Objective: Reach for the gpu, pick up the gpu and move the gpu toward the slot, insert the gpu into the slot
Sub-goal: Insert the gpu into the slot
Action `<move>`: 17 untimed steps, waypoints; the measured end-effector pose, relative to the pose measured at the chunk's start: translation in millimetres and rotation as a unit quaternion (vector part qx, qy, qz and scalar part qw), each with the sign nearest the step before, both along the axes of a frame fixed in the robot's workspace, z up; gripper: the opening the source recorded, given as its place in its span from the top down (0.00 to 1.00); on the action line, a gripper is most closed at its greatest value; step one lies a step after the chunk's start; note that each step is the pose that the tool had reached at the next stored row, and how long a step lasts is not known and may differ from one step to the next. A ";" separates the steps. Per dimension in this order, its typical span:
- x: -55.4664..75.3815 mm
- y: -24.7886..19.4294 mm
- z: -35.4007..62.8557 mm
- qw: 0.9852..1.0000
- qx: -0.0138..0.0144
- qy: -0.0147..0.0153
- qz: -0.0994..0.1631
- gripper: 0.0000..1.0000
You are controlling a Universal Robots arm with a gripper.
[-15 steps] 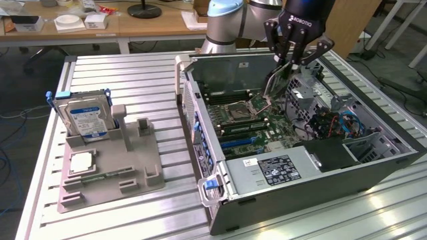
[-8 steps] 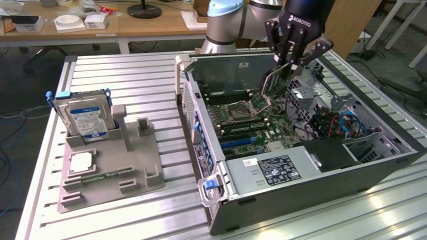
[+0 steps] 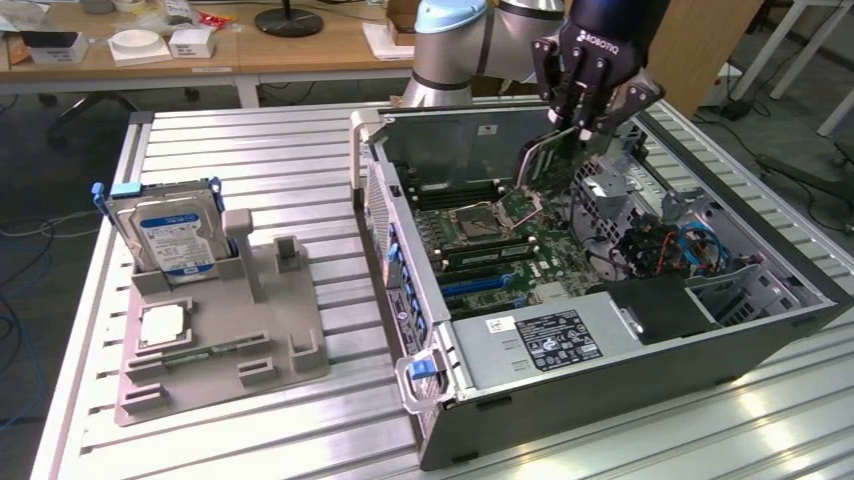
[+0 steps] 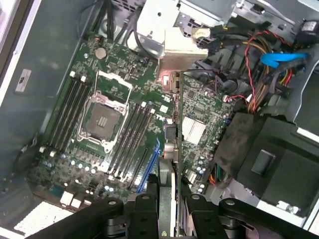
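1. The gripper [image 3: 578, 122] stands over the open computer case [image 3: 627, 365], at about the height of the case's upper rim.
2. Its fingers [image 4: 144, 211] are closed on the gpu [image 3: 545, 160]. In the wrist view the card [image 4: 172, 149] runs edge-on between the two finger pads, gripped on both faces.
3. The gpu hangs below the gripper, tilted, with its silvery bracket toward the exterior view's left. It is in the air, clear of the motherboard [image 3: 527, 240].
4. In the exterior view the card sits above the area beside the CPU socket [image 3: 474, 222].
5. The blue slot [image 4: 148, 167] lies on the motherboard near the card's edge in the wrist view. The card is not seated in it.
6. On the exterior view's left, well apart from the case, a hard drive [image 3: 167, 235] stands upright in a grey fixture [image 3: 267, 340] on the slatted table [image 3: 254, 150].
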State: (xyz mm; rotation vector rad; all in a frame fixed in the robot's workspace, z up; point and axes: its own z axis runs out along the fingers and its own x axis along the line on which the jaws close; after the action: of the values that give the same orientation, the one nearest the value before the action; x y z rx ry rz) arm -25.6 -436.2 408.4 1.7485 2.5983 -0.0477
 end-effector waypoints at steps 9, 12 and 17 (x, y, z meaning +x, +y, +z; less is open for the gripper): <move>-1.3 0.0 -0.7 0.999 0.016 0.000 -0.031 0.74; -1.5 0.1 -1.2 0.999 0.019 0.000 -0.041 0.74; -1.7 0.0 -2.2 0.997 0.019 -0.001 -0.078 0.74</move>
State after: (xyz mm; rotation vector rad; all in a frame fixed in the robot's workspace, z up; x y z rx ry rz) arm -27.2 -436.1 406.1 1.9586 2.4727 0.0008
